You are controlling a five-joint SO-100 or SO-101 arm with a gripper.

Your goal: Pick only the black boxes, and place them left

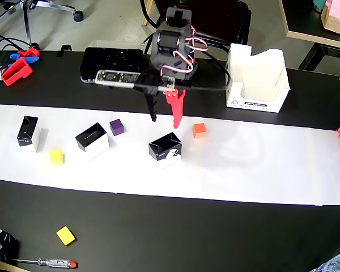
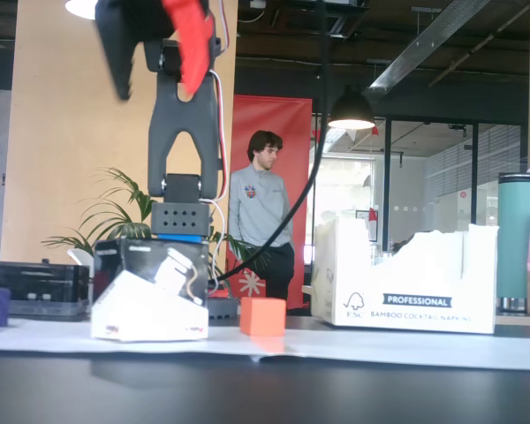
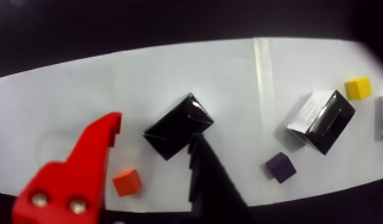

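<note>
My fingers: one red (image 1: 174,109), one black (image 1: 153,107); boxes (image 1: 165,150) black-and-white; cubes orange (image 1: 199,130), purple (image 1: 116,127), yellow (image 1: 56,156); paper (image 1: 260,164) white.

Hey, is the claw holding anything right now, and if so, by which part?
Nothing is held. The claw is open above the paper, over the nearest black box.

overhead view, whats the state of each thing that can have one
end effector: open, empty, raised above the paper
black box nearest the end effector: on the paper, free
middle black box: on the paper, free
far-left black box: standing upright on the paper
orange cube: on the paper, untouched
napkin carton: top torn open
</note>
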